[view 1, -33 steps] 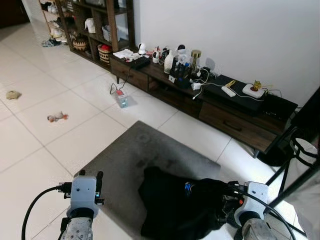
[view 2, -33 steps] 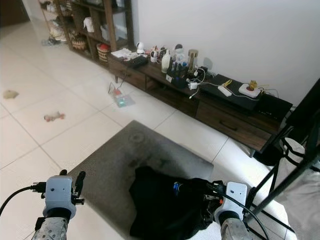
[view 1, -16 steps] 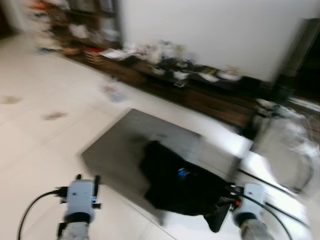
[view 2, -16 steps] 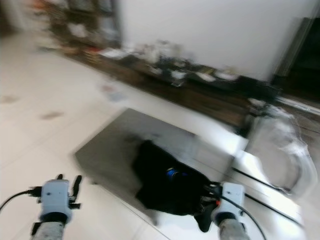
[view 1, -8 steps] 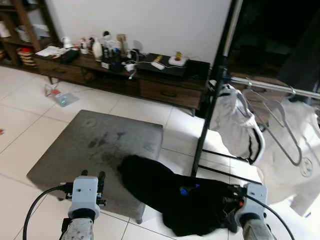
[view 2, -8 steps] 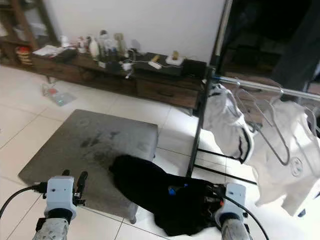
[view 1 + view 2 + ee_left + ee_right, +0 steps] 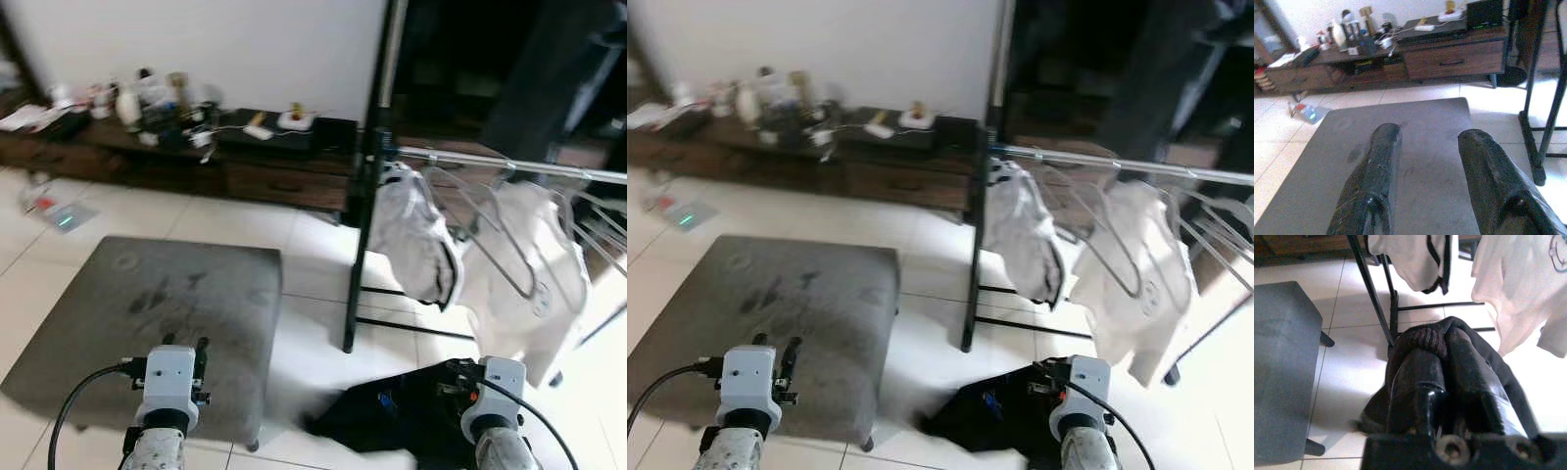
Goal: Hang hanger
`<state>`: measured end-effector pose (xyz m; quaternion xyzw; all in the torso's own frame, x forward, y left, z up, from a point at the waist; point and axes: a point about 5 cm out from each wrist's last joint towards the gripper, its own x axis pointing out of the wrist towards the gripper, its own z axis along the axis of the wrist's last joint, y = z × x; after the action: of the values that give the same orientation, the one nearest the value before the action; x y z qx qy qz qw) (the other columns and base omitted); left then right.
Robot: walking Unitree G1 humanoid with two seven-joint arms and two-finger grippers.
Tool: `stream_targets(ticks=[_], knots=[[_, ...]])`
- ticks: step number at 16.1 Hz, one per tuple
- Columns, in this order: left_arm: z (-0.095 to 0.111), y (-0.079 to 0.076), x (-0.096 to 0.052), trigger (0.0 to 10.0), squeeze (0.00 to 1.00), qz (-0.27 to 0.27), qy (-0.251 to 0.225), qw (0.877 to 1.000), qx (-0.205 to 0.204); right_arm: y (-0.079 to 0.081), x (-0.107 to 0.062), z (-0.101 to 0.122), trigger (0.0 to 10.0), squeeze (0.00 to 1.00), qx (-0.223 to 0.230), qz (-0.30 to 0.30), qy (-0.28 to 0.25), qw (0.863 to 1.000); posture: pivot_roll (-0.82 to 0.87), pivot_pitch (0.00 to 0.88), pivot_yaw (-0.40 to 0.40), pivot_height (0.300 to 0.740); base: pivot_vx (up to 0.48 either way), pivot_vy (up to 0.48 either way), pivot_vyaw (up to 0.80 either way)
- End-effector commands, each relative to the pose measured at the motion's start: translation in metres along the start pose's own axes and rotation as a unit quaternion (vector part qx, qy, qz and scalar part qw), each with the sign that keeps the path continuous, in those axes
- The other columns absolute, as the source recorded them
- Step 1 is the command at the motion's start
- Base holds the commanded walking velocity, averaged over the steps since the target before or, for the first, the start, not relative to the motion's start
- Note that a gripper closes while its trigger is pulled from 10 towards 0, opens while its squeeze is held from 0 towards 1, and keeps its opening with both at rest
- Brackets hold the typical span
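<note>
Right wrist view: unlabelled black garment (image 7: pixel 1508 377)

Landmark: the black upright post (image 7: pixel 364 196) of the clothes rack.

Left of the post: bare white floor (image 7: pixel 304 313), open for passage, ending at the grey ottoman (image 7: pixel 147 304).

Beyond the post, against the wall: a low dark cabinet (image 7: pixel 235 166) crowded with small clutter.

Right of the post: the silver rail (image 7: pixel 509 164), loaded near the post with a white garment (image 7: pixel 411 235), then an empty wire hanger (image 7: pixel 490 245), then a second white garment (image 7: pixel 534 269). Narrow gaps on the rail between these.

At the post's foot: black crossbars (image 7: pixel 411 328) low over the floor, and a black garment (image 7: pixel 1004 416) drooping just right of the foot.
</note>
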<state>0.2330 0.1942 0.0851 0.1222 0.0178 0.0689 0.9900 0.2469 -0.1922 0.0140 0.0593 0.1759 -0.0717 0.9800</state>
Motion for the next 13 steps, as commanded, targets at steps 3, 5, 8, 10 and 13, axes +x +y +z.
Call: stream_targets(ticks=[3, 5, 8, 10, 13], knots=[[-0.005, 0.001, -0.007, 10.0, 0.00, -0.025, 0.002, 0.999, 0.023, 0.013, -0.002, 0.026, 10.0, 0.00, -0.026, 0.034, -0.083, 0.996, -0.02, 0.084, -0.009, 0.740, 0.000, 0.000, -0.27], [-0.013, 0.005, -0.016, 10.0, 0.00, -0.047, 0.010, 0.998, 0.047, 0.019, -0.006, 0.038, 10.0, 0.00, -0.026, 0.046, -0.117, 0.992, -0.03, 0.077, -0.001, 0.740, 0.000, 0.000, 0.00], [-0.014, 0.008, -0.025, 10.0, 0.00, -0.063, 0.010, 0.997, 0.047, 0.020, -0.017, 0.049, 10.0, 0.00, -0.036, 0.048, -0.154, 0.986, -0.03, 0.064, 0.003, 0.740, 0.000, 0.000, 0.00], [-0.012, 0.006, -0.021, 10.0, 0.00, -0.058, 0.002, 0.998, 0.026, 0.020, -0.024, 0.055, 10.0, 0.00, -0.036, 0.049, -0.165, 0.984, -0.04, 0.049, -0.005, 0.740, 0.000, 0.000, 0.00], [-0.007, -0.003, -0.015, 10.0, 0.00, -0.064, -0.012, 0.998, 0.018, 0.018, -0.023, 0.054, 10.0, 0.00, -0.027, 0.036, -0.159, 0.986, -0.04, 0.024, -0.011, 0.740, 0.000, -0.096, 0.00]])
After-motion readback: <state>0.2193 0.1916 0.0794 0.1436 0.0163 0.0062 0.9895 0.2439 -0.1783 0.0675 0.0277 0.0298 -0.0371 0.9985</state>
